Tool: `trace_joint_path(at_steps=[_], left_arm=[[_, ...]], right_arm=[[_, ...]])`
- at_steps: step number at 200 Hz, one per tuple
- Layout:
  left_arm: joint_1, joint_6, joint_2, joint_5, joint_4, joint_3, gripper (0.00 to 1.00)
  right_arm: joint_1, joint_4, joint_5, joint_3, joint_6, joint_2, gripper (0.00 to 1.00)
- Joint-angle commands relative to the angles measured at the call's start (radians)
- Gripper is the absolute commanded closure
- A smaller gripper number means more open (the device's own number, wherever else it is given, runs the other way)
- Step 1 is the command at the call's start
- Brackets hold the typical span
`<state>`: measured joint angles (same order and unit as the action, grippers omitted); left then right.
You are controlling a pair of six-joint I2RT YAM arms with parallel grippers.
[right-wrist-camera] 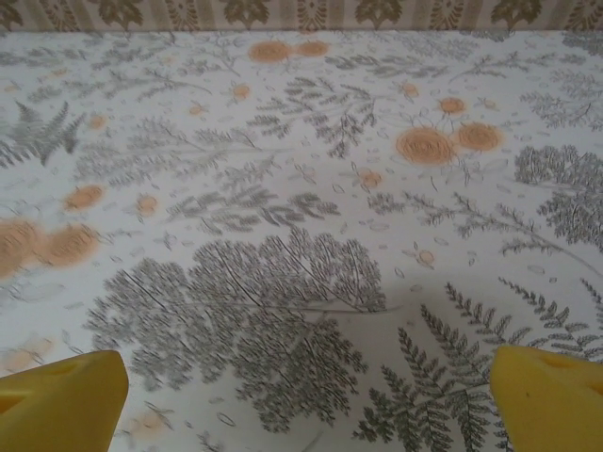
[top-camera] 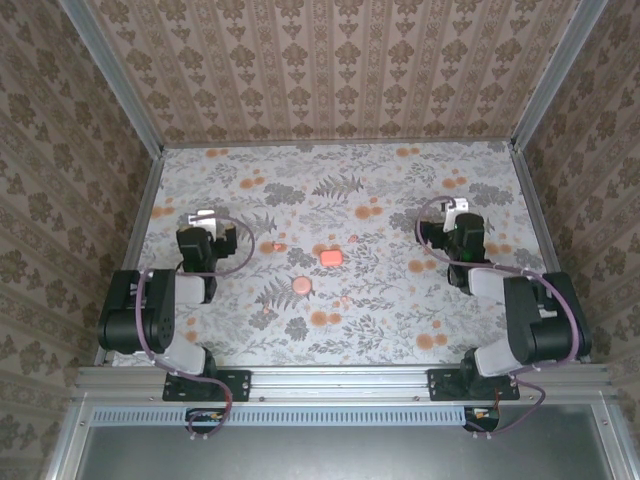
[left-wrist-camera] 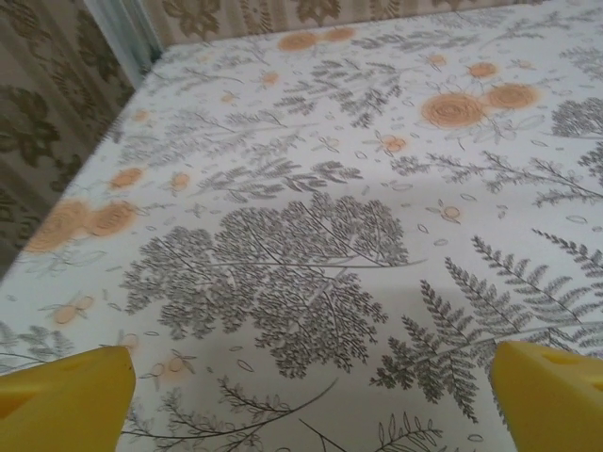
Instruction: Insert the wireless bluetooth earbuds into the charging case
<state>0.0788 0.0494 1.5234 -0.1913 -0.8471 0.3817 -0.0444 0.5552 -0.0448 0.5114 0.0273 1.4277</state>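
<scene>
Coral-pink charging case [top-camera: 330,257] lies flat, long axis left-right.

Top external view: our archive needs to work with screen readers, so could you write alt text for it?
A small coral-pink charging case lies near the middle of a floral-printed table, untouched, with the left arm and right arm apart from it on either side. Patterned wallpaper panels enclose the table.
</scene>
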Motion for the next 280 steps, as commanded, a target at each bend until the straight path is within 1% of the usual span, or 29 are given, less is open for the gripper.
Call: trace_joint_path(at_steps=[1, 10, 20, 27, 33, 37, 44, 49, 60, 74, 85, 88, 93, 104, 120, 130, 144, 158, 167, 204, 218, 231, 263, 280], left_arm=[[0.084, 0.045, -0.100, -0.214, 0.057, 0.025, 0.03], [0.118, 0.053, -0.161, -0.247, 0.189, 0.067, 0.04], [0.138, 0.026, -0.220, -0.253, 0.326, 0.119, 0.05], [0.143, -0.003, -0.259, -0.225, 0.419, 0.152, 0.06], [0.146, -0.030, -0.288, -0.182, 0.492, 0.177, 0.06], [0.146, -0.036, -0.305, -0.145, 0.540, 0.198, 0.07], [0.153, -0.046, -0.328, -0.082, 0.635, 0.240, 0.12], [0.165, -0.070, -0.343, -0.067, 0.707, 0.270, 0.14], [0.207, -0.115, -0.369, -0.029, 0.841, 0.327, 0.16], [0.296, -0.148, -0.389, -0.014, 0.946, 0.374, 0.17], [0.358, -0.159, -0.392, 0.054, 1.028, 0.418, 0.18], [0.369, -0.168, -0.389, 0.063, 1.059, 0.429, 0.18], [0.416, -0.180, -0.384, 0.079, 1.101, 0.450, 0.18], [0.464, -0.195, -0.362, 0.122, 1.204, 0.497, 0.19], [0.528, -0.204, -0.321, 0.144, 1.348, 0.561, 0.21], [0.572, -0.200, -0.302, 0.140, 1.417, 0.589, 0.24], [0.617, -0.191, -0.278, 0.157, 1.471, 0.606, 0.24], [0.647, -0.184, -0.239, 0.162, 1.526, 0.626, 0.24], [0.660, -0.175, -0.206, 0.165, 1.554, 0.638, 0.25], [0.711, -0.144, -0.018, 0.142, 1.670, 0.698, 0.26], [0.721, -0.142, 0.033, 0.150, 1.671, 0.714, 0.27], [0.727, -0.141, 0.059, 0.162, 1.654, 0.723, 0.27], [0.726, -0.139, 0.090, 0.132, 1.650, 0.752, 0.27], [0.719, -0.141, 0.110, 0.153, 1.641, 0.762, 0.27]], right_arm=[[-0.032, -0.321, -0.027, 0.121, 0.052, -0.149, 0.00], [-0.060, -0.444, -0.040, 0.168, 0.076, -0.197, 0.00], [-0.104, -0.582, -0.108, 0.221, 0.137, -0.245, 0.00], [-0.138, -0.667, -0.158, 0.252, 0.197, -0.276, 0.00], [-0.172, -0.725, -0.173, 0.275, 0.243, -0.301, 0.00], [-0.195, -0.749, -0.172, 0.281, 0.266, -0.319, 0.00], [-0.239, -0.777, -0.172, 0.281, 0.299, -0.351, 0.00], [-0.271, -0.795, -0.181, 0.277, 0.330, -0.372, 0.00], [-0.331, -0.837, -0.190, 0.264, 0.423, -0.412, 0.00], [-0.393, -0.855, -0.161, 0.230, 0.552, -0.453, 0.00], [-0.446, -0.831, -0.139, 0.186, 0.625, -0.477, 0.00], [-0.462, -0.821, -0.132, 0.174, 0.635, -0.485, 0.00], [-0.488, -0.807, -0.128, 0.155, 0.652, -0.495, 0.00], [-0.544, -0.791, -0.142, 0.119, 0.689, -0.516, 0.00], [-0.623, -0.757, -0.154, 0.053, 0.731, -0.547, 0.00], [-0.666, -0.726, -0.152, 0.013, 0.754, -0.557, 0.00], [-0.729, -0.666, -0.164, -0.030, 0.771, -0.557, 0.00], [-0.767, -0.636, -0.199, -0.045, 0.776, -0.554, 0.00], [-0.773, -0.633, -0.201, -0.044, 0.774, -0.553, 0.00], [-0.774, -0.590, -0.124, -0.066, 0.754, -0.559, 0.00], [-0.773, -0.546, -0.062, -0.080, 0.733, -0.568, 0.00], [-0.773, -0.531, -0.039, -0.084, 0.726, -0.585, 0.00], [-0.771, -0.592, -0.071, -0.086, 0.717, -0.642, 0.00], [-0.770, -0.621, -0.078, -0.095, 0.717, -0.678, 0.00]])
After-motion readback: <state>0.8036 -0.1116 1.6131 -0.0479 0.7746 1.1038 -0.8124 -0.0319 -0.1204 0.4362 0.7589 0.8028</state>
